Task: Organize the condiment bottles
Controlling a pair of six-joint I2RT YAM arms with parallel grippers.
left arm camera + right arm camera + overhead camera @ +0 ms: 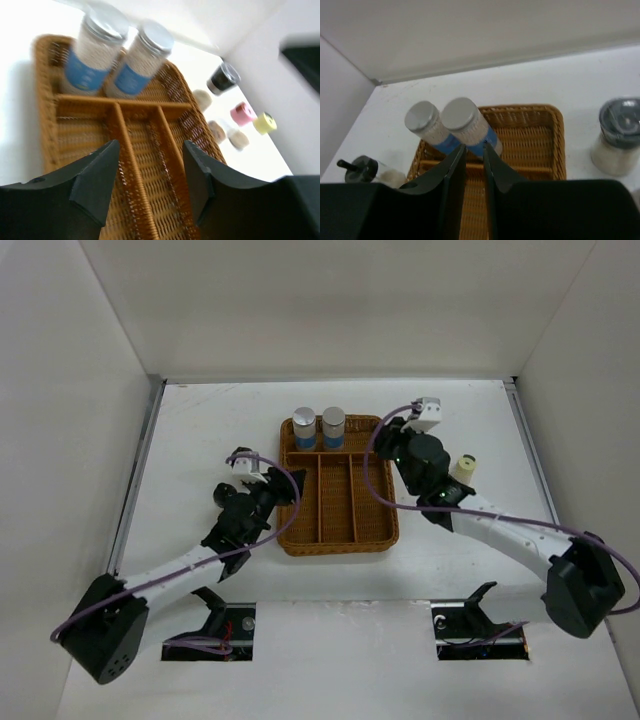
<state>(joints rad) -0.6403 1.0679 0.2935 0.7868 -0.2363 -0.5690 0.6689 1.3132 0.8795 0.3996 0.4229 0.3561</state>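
Two tall silver-capped bottles with blue bands [304,427] [333,425] stand in the wicker tray's back compartment; they also show in the left wrist view [92,50] [140,57]. My left gripper [282,488] [150,147] is open and empty over the tray's left side. My right gripper [390,432] [474,146] hangs by the tray's back right corner, jaws a narrow slit apart, nothing between them. Right of the tray are a black-capped bottle [223,77] [619,130], a pink-capped one [242,113] and a yellow-capped one [264,123] [463,467]. Another black-capped bottle [367,170] stands left of the tray.
The brown wicker tray [385,530] has one back compartment and three long front ones, which hold nothing. The lower parts of the three bottles [238,139] on the right show blurred by the tray's right rim. White walls close in the table on three sides.
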